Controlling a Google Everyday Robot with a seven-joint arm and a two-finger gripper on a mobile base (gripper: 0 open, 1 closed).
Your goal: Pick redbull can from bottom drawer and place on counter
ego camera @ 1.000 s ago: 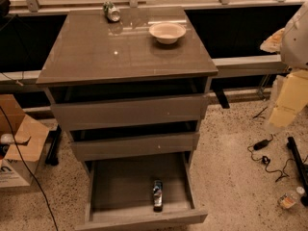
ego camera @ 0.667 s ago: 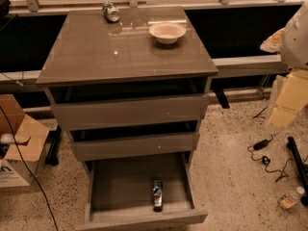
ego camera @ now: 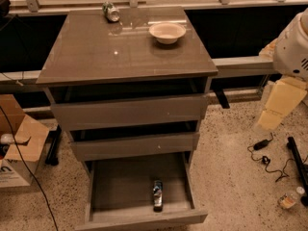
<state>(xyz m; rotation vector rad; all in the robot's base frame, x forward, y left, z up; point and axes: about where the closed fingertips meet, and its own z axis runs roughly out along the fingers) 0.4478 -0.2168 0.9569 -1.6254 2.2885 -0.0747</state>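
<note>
Operator, findings for your review.

1. Gripper (ego camera: 274, 112): it hangs at the far right of the view, off the right side of the cabinet and above the speckled floor (ego camera: 231, 177). It appears as a cream-coloured piece under the white arm housing. You cannot tell from this view whether it is wide, narrow or closed.

2. Redbull can (ego camera: 158, 195): it sits well apart from the gripper, lower and to its left. It lies on its side in the bottom drawer (ego camera: 115, 186), right of centre, with its near end close to the drawer's front wall.

3. Bottom drawer: it is pulled out, with its interior exposed. The 2 drawers above it sit further in.

4. Desk (ego camera: 96, 52): this glossy top lies up and to the left of the gripper. It carries 1 pale bowl (ego camera: 167, 32), upright, toward the rear right. It also carries 1 green-and-silver can (ego camera: 111, 11), on its side at the rear edge.

5. Floor: a black cable (ego camera: 264, 158) and a plastic bottle (ego camera: 288, 198) lie below the gripper. A cardboard box (ego camera: 21, 143) stands far to its left, beyond the cabinet.
</note>
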